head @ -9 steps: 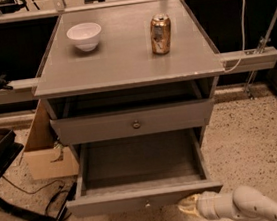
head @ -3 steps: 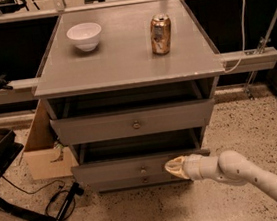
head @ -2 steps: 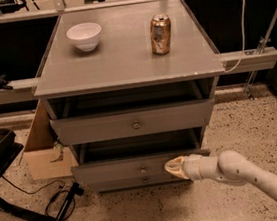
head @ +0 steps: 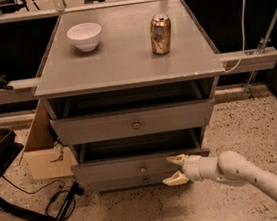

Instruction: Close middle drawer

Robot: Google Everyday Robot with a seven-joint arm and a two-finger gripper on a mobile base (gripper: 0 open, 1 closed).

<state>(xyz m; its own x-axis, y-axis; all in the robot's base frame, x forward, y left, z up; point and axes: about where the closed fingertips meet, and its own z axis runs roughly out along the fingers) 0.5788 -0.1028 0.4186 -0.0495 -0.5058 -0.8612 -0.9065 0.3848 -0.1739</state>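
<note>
Here's your table (head: pixel 122 59), a grey cabinet of three drawers facing you, and the one you care about is the middle drawer (head: pixel 110 169). It sits under the taller top drawer (head: pixel 90 128) and right above the lowest drawer (head: pixel 120 184). A dark gap shows above its front, so I'd call it not quite home: most of the way in, with a little push left.

The arm comes in low from your right, and the tool (head: pixel 175 170) is at the right part of that front, pointing left along it. The drawer lies left of the tool and behind it. The front runs left to right, so the closing travel goes straight back into the cabinet, across that long axis.

The tool is spread wide and holds nothing. Its upper finger (head: pixel 176 159) lies over the middle front and its lower one hangs down by the lowest drawer. Whether it truly touches the wood, I can't say.

The drawer itself is flat grey wood, low-fronted, with a small round knob (head: pixel 142 168) at centre, just left of the tool.
</note>
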